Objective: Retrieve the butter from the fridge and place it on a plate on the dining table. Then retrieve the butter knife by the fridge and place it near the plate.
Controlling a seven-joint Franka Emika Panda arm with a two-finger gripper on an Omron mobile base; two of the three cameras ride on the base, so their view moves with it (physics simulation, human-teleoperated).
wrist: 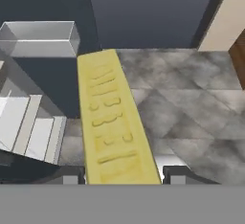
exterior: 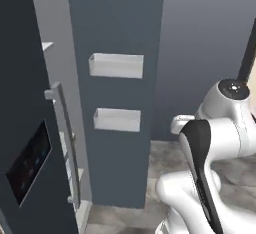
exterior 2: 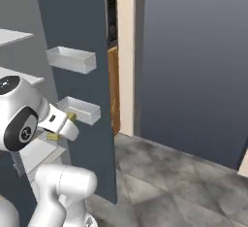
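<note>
Tool [wrist: 122,176] first: on my hand view its two dark finger tips [wrist: 71,176] stand either side of the butter [wrist: 112,122], one against each long side at the near end, so I read it as gripped, the jaws partly closed to the width of the stick. The butter is a long yellow bar with raised lettering on its upper face, and it runs away from the tool over the grey stone-patterned floor [wrist: 191,103], with nothing under it. Off to one side on that view I see a clear door bin [wrist: 40,39] on the inner face of the open fridge door, and pale shelf edges [wrist: 28,127] lower down. From my right base view, the white arm [exterior 2: 24,119] is folded close beside the fridge [exterior 2: 72,17], and small yellow bits [exterior 2: 54,136] show at the wrist, though I cannot tell from there what they are. Two clear bins sit one above the other on the slate-blue door, the upper bin [exterior 2: 72,58] and the lower bin [exterior 2: 81,109]. On my left base view the same door stands open edge-on, a long grey handle [exterior: 62,143] and the black panel [exterior: 29,160] with blue lights on the door nearest the camera.
</note>
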